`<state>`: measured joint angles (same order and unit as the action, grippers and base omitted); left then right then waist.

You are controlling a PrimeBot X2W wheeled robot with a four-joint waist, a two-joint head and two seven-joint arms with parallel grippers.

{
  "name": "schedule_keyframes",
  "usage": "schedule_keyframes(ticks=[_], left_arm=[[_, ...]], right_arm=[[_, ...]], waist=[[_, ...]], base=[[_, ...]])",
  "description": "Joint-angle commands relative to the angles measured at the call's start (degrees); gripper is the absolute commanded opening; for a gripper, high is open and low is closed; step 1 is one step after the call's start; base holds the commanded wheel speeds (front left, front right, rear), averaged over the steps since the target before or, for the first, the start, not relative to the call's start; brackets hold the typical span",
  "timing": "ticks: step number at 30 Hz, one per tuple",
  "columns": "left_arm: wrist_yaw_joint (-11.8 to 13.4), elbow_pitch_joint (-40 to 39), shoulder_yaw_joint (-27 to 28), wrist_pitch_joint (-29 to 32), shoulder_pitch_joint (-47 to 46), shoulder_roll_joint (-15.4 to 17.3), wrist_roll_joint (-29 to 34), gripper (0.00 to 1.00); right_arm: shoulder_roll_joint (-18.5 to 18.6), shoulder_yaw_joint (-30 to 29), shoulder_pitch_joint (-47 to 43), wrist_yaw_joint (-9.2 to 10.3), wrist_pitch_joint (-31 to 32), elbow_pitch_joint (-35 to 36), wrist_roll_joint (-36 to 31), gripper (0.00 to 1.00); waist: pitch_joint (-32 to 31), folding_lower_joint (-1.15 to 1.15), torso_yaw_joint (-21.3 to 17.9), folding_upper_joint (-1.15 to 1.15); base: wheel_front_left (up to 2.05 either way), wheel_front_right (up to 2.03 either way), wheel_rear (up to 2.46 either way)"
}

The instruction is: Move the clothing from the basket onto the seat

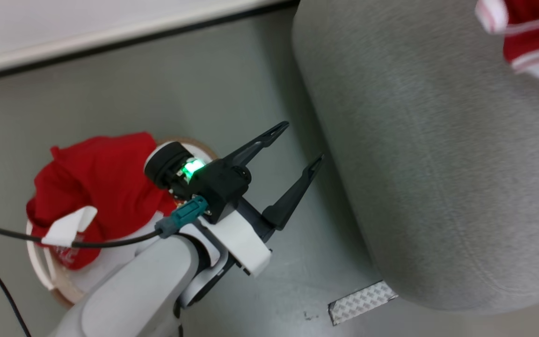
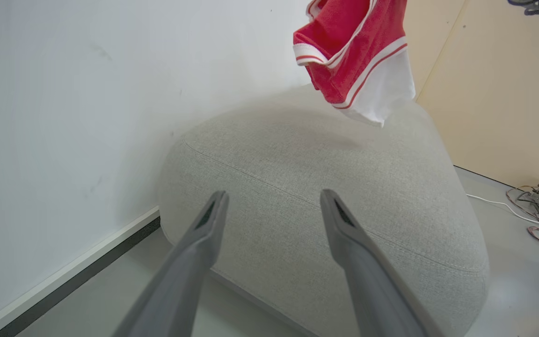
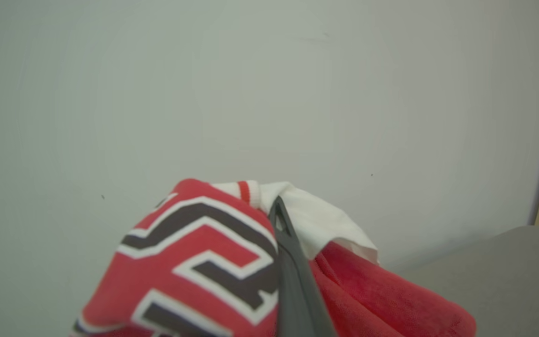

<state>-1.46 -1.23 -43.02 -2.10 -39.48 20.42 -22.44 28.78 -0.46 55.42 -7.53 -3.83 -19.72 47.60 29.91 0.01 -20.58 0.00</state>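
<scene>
While the right claw [image 3: 276,210] pinches the jersey [image 3: 194,262], the left claw [image 1: 301,143] gapes empty at two o'clock from the basket [image 1: 45,274].

The red T-shirt [image 1: 105,187] lies crumpled in the basket [image 1: 45,274], heaped over one side and draped past the rim, with pale lettering on its lower fold. The basket, off-white with a brown edge band, stands on the floor near the sofa [image 1: 428,164], apart from it. The red jersey [image 2: 349,56] — white striped trim, a white panel, dark outlined numbers — hangs bunched above the grey sofa's rounded top, pinched in the closed right pincer [image 3: 279,220].
</scene>
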Motion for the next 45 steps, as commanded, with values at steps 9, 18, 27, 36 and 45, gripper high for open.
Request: schedule_keyframes(ticks=[9, 18, 27, 36, 45], left_arm=[[0.21, -0.85, 0.11, -0.83, -3.26, 0.03, 1.64, 1.00], [1.20, -0.17, 1.06, -2.03, -3.54, -0.09, 0.79, 1.00], [1.22, 2.04, 1.58, -4.58, -0.28, -0.45, -2.17, 1.00], [2.10, 5.67, 2.49, -8.09, 4.38, -0.95, -5.06, 1.00], [5.07, 6.64, 6.25, -11.00, 9.78, 0.03, -8.05, 1.00]], right_arm=[[4.03, 4.69, 8.26, 0.09, 1.63, -17.06, -3.44, 0.00], [2.40, 12.56, 3.49, 0.09, 1.66, -28.76, -3.58, 1.00], [4.19, 19.98, -0.66, 0.09, 3.89, -28.43, 1.05, 1.00], [10.57, 26.74, -6.50, 0.09, 10.75, -22.45, 4.88, 1.00], [16.78, 27.13, -12.72, 0.09, 8.42, -8.16, 7.24, 1.00]], waist=[[9.05, -0.01, 6.94, 0.00], [8.32, -0.01, 7.82, 0.00], [0.69, -0.01, 6.94, 0.00], [-10.36, -0.01, 7.07, 0.00], [-20.97, -0.01, 8.75, 0.00]], base=[[0.00, 0.00, 0.00], [0.00, 0.00, 0.00], [0.00, 0.00, 0.00], [0.00, 0.00, 0.00], [0.00, 0.00, 0.00]])
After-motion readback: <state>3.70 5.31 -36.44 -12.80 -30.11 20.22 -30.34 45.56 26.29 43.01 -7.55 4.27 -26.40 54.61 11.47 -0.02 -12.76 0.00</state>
